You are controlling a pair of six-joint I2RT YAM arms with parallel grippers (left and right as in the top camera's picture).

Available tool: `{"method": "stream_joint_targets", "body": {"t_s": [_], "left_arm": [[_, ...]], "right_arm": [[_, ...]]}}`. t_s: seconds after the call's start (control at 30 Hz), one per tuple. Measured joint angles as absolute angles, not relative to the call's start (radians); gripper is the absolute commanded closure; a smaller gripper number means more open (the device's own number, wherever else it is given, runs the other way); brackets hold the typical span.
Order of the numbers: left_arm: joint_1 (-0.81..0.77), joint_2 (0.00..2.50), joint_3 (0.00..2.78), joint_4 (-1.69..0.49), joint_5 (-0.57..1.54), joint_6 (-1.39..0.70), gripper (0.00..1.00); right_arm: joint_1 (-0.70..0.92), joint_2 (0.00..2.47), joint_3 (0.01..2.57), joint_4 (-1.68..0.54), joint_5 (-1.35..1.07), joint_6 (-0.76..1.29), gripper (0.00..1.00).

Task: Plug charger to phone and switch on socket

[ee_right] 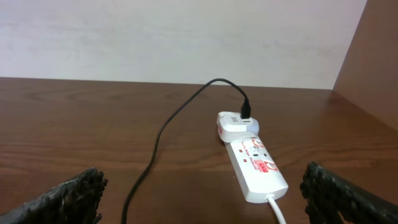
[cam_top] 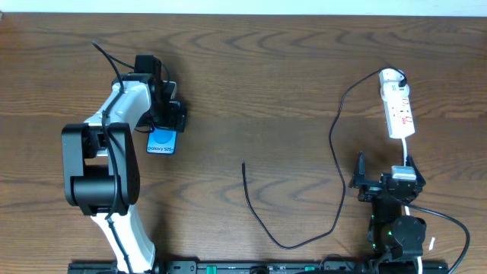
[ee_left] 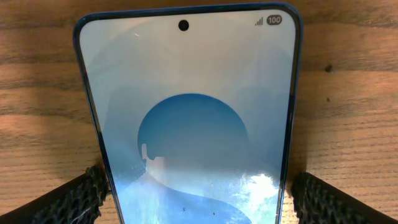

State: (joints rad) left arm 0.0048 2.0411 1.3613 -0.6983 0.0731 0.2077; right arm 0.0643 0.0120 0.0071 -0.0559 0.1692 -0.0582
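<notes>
The phone lies flat on the wooden table at the left, its blue screen up; it fills the left wrist view. My left gripper is open and straddles the phone's lower part, one finger beside each long edge. The white socket lies at the far right and shows in the right wrist view. The black charger cable runs from a white adapter on the socket, loops toward the front and ends at its free plug tip. My right gripper is open and empty, just short of the socket.
The socket's white cord leads toward my right gripper. The charger cable crosses the table to the left of the socket. A pale wall stands behind the table's far edge.
</notes>
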Motion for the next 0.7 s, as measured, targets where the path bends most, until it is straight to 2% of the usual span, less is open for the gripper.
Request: {"method": "stream_joint_targets", "body": {"t_s": [0.2, 0.43, 0.7], "left_arm": [[0.005, 2.041, 1.361, -0.698, 0.073, 0.210, 0.04], [0.004, 2.041, 1.361, -0.699, 0.075, 0.212, 0.10], [0.004, 2.041, 1.361, -0.701, 0.075, 0.212, 0.12]], "right_arm": [[0.064, 0.012, 0.007, -0.056, 0.169, -0.058, 0.01], [0.064, 0.012, 0.007, -0.056, 0.169, -0.058, 0.01], [0.064, 0.012, 0.007, -0.056, 0.169, -0.058, 0.01]]}}
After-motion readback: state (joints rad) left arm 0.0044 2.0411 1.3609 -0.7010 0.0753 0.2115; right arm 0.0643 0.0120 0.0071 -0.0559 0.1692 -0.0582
